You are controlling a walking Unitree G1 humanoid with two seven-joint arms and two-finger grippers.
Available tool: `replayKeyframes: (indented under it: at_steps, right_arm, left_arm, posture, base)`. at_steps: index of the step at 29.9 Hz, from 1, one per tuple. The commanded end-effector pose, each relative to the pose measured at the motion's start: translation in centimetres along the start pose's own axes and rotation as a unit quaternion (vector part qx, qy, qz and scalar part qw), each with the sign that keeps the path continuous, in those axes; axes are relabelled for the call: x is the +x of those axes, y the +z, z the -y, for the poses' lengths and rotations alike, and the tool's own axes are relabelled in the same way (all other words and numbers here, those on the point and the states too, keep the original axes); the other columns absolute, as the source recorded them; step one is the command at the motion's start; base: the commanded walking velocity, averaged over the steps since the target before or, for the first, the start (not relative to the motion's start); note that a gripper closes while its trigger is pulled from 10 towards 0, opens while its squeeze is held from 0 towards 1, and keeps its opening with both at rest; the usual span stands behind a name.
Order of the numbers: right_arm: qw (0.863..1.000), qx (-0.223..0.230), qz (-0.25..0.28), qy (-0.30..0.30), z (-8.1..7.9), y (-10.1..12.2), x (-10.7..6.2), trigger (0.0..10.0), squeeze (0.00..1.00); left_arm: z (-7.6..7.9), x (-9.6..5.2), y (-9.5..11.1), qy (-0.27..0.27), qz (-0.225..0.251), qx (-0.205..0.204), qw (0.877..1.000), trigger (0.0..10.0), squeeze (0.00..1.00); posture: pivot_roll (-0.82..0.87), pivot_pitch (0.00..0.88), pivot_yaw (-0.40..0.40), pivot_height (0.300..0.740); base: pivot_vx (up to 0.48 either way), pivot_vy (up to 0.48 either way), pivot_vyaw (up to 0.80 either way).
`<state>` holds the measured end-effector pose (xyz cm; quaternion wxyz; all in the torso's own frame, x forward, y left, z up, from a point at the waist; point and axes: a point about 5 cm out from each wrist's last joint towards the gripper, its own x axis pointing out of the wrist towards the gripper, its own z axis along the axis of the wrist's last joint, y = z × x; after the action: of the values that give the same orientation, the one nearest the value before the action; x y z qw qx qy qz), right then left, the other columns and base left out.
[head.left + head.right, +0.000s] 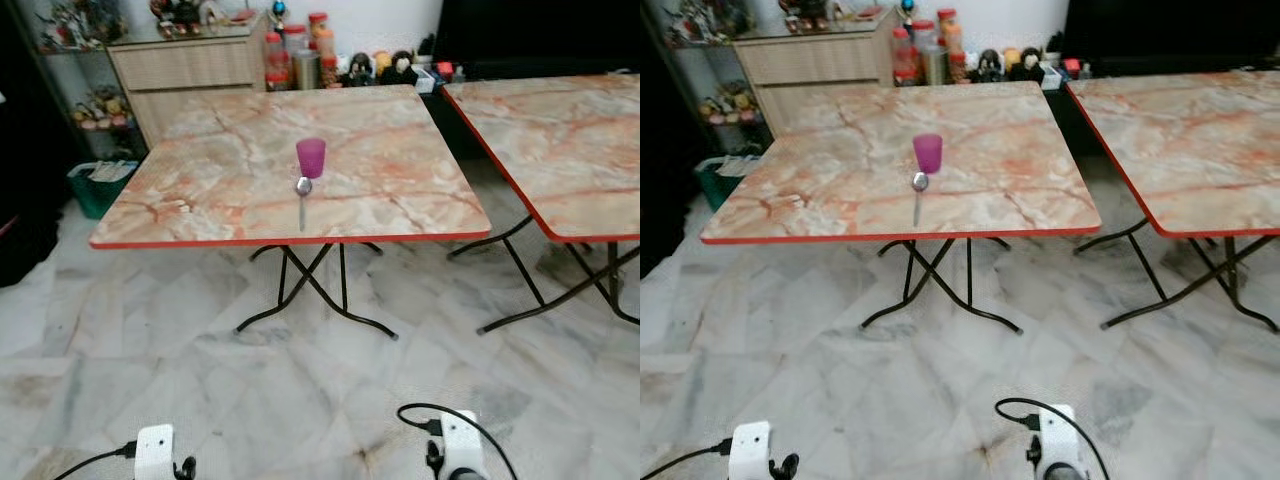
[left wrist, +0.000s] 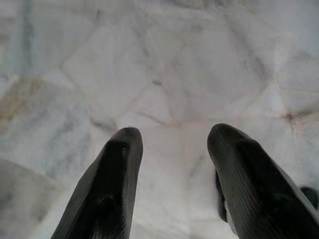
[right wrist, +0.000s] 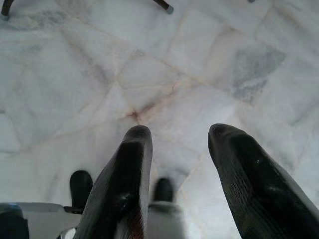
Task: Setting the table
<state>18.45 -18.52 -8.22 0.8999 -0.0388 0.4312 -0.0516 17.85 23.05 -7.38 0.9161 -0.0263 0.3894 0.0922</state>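
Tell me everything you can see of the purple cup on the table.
The purple cup is a small translucent tumbler, plastic by the look, wider at the rim than at the base. It stands upright, mouth up, on the marble-patterned folding table, toward the near edge and about midway across. Whether it holds anything cannot be made out. A metal spoon lies just in front of it, bowl toward the cup's base, nearly touching.

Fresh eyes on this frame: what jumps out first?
A purple cup stands on the marble-patterned folding table, with a spoon lying just in front of it toward the near edge. A second matching table stands to the right. Both grippers hang open over the marble floor.
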Motion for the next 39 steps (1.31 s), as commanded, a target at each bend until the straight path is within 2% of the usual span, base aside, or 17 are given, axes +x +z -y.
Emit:
replayKeyframes:
  at_steps: [1,22,39]
  right_arm:
    - [1.0,0.007,-0.001,-0.008,0.46,0.06,0.03,10.0,0.0]
    - [1.0,0.014,-0.01,-0.01,0.33,-0.39,-0.06,10.0,0.0]
    - [1.0,0.014,-0.001,-0.007,0.03,0.25,0.08,10.0,0.0]
  left_arm:
    - [0.08,0.0,-0.05,-0.002,-0.001,-0.002,1.0,10.0,0.0]
    - [0.05,0.15,0.43,-0.003,0.004,0.0,1.0,10.0,0.0]
    - [0.07,0.17,0.51,0.001,0.006,-0.005,1.0,10.0,0.0]
  posture:
    - [0.11,0.0,0.089,0.74]
    - [0.12,0.0,0.094,0.74]
    - [0.12,0.0,0.091,0.74]
  base:
    - [0.0,0.345,0.0]
    - [0.0,0.345,0.0]
    - [0.0,0.338,0.0]
